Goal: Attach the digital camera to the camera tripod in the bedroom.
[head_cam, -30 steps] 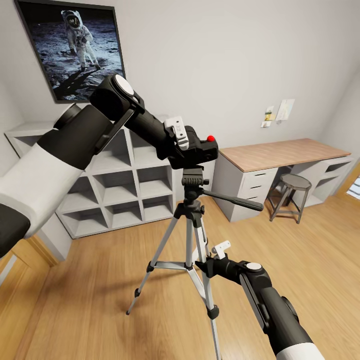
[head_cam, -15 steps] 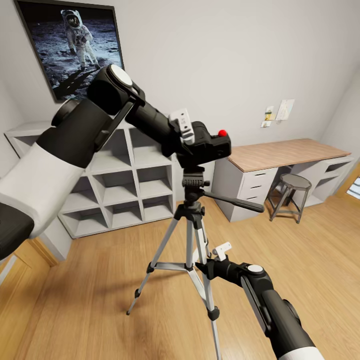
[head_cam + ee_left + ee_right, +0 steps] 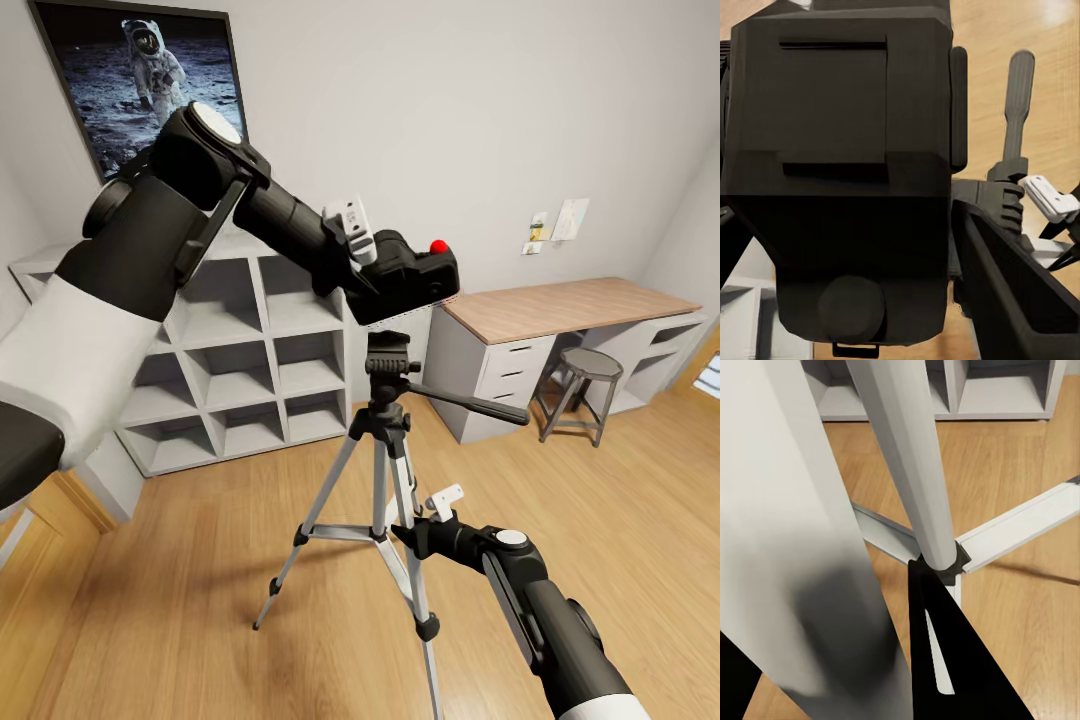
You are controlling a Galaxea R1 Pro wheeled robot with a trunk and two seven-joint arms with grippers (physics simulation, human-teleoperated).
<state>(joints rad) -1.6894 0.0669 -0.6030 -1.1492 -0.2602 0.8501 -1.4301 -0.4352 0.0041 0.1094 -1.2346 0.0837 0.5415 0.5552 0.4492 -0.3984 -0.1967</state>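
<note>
Head view, from nine o'clock across to three: an astronaut picture [image 3: 140, 90] hung on the pale wall above a grey-white cube shelf [image 3: 230, 370]. The left gripper [image 3: 385, 270], at the end of the raised left arm, had its jaws clenched on the digital camera [image 3: 415, 280], red mark uppermost. That camera hung tilted in the air just above the black head of the camera tripod [image 3: 385, 440], apart from it, with a sliver of wall showing between. The tripod stood on the plank floor [image 3: 200, 610] at centre, silver legs spread, its long pan handle [image 3: 470, 403] pointing toward three o'clock. Lower, near five o'clock, the right gripper [image 3: 415, 535] sat at a tripod leg; I cannot tell whether its jaws gripped it. Right wrist view showed a silver leg [image 3: 907, 457] very close. Left wrist view showed the camera's black body [image 3: 844, 172] close up, the handle beyond. At three o'clock stood a wood-topped bench [image 3: 570, 310] and a stool [image 3: 580, 390].
</note>
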